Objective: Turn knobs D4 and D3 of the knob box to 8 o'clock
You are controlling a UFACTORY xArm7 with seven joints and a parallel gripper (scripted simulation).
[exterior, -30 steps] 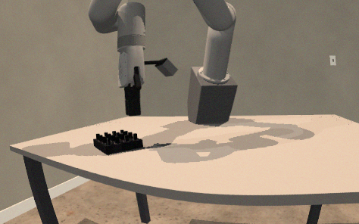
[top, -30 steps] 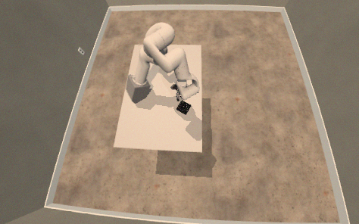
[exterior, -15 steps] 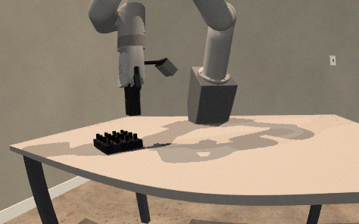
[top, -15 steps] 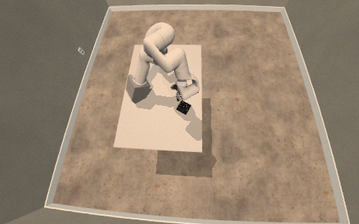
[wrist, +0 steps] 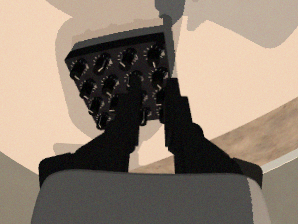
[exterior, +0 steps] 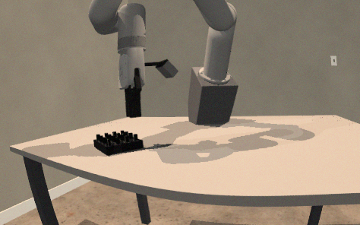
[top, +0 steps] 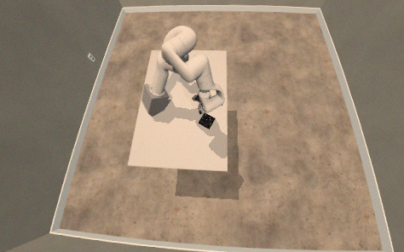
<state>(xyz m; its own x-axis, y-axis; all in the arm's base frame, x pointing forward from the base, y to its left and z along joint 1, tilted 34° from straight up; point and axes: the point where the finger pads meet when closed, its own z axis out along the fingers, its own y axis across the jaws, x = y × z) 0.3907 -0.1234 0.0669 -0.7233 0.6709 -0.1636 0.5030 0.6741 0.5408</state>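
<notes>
1. My black two-finger gripper (wrist: pixel 152 106) hangs in the air, fingers close together with a small gap, holding nothing.
2. Below and just past my fingertips sits the small black square knob box (exterior: pixel 118 143).
3. It rests near the left edge of the pale tan table (exterior: pixel 269 167), well below me.

- Bare test room: plain grey walls (exterior: pixel 284 30), mottled brown floor (top: pixel 297 128) edged by pale skirting (top: pixel 353 106).
- Sole furniture: beige worktop (exterior: pixel 284 160) on dark legs (exterior: pixel 41 190).
- One wall outlet (exterior: pixel 333 60).
</notes>
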